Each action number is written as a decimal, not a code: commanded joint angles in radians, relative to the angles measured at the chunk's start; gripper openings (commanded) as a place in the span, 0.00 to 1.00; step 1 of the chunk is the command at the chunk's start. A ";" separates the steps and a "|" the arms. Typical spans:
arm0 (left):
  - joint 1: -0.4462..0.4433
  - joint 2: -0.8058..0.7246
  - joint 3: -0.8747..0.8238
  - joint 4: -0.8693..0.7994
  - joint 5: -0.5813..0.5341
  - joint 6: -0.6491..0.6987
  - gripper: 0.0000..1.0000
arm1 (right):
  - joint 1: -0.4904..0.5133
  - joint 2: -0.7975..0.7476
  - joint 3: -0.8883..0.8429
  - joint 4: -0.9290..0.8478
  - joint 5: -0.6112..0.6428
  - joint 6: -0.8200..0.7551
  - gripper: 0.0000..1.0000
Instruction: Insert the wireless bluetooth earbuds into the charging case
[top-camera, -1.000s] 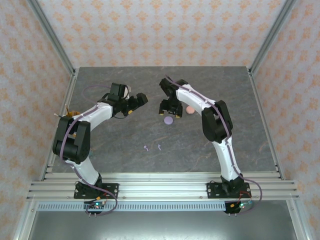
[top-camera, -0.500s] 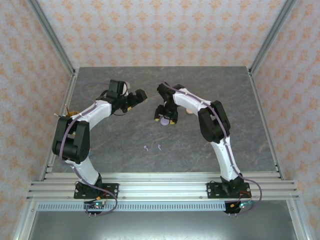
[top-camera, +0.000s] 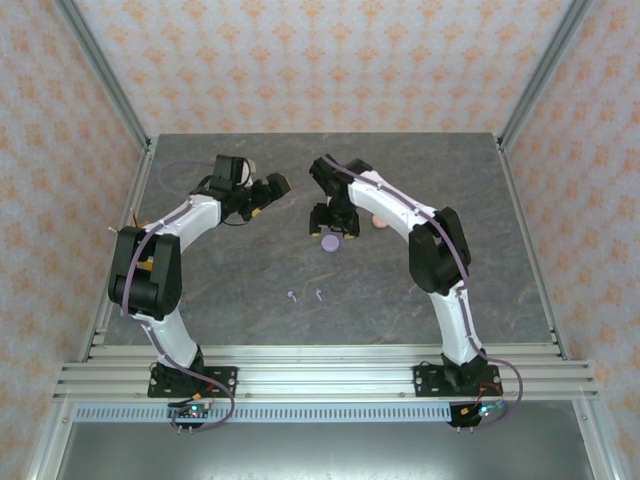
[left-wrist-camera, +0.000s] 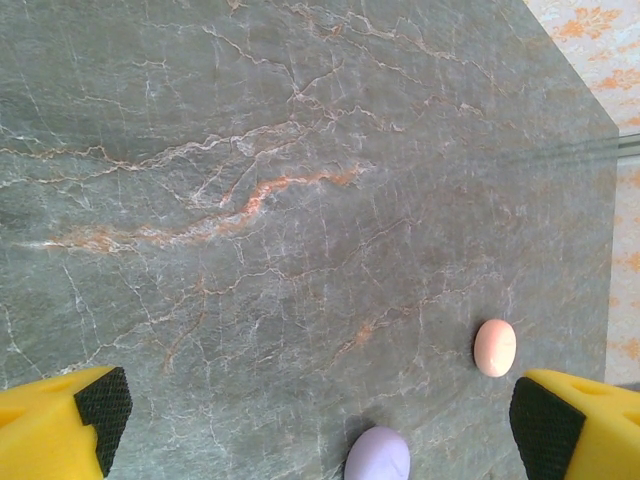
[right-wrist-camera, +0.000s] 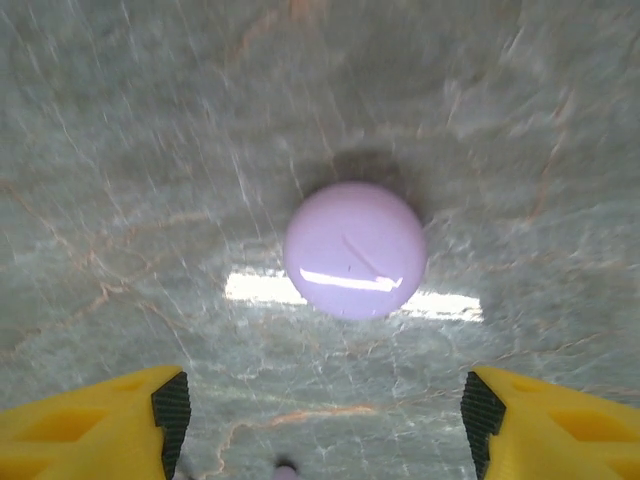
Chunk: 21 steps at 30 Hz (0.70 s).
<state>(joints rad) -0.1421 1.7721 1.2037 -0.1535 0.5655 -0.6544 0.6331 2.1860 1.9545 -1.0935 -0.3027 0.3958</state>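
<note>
Two tiny pale purple earbuds (top-camera: 292, 296) (top-camera: 319, 294) lie apart on the grey marble table, nearer the arm bases than either gripper. A round purple charging case (top-camera: 331, 241) (right-wrist-camera: 355, 250) sits shut, lid up. My right gripper (top-camera: 334, 226) (right-wrist-camera: 325, 420) hovers over it, open, with the case ahead of its yellow fingers (right-wrist-camera: 150, 415) and nothing between them. A small purple tip (right-wrist-camera: 285, 468) peeks in at the bottom edge of the right wrist view. My left gripper (top-camera: 272, 187) (left-wrist-camera: 320, 430) hangs wide open to the left of the cases. Its wrist view catches the purple case (left-wrist-camera: 378, 455).
A round pink case (top-camera: 379, 222) (left-wrist-camera: 495, 347), also shut, lies just right of the purple one, partly under my right arm. The table's far edge and patterned wall (left-wrist-camera: 600, 30) lie beyond. Metal frame posts (top-camera: 100, 70) stand at the corners.
My right gripper has slid a little left and settled over the purple case. The left gripper has barely moved. The purple case has shifted slightly left; the pink case and earbuds have stayed put.
</note>
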 joint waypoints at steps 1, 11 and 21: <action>0.013 0.008 0.036 -0.025 0.010 0.014 1.00 | -0.003 0.095 0.116 -0.137 0.106 0.038 0.74; 0.017 0.019 0.039 -0.024 0.017 0.016 1.00 | -0.011 -0.011 -0.093 0.102 0.000 0.605 0.75; 0.017 0.039 0.044 0.008 0.034 -0.008 1.00 | -0.018 0.041 -0.035 0.100 -0.032 0.774 0.77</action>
<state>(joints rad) -0.1345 1.8004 1.2209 -0.1631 0.5777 -0.6567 0.6186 2.2333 1.8706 -0.9855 -0.3408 1.0904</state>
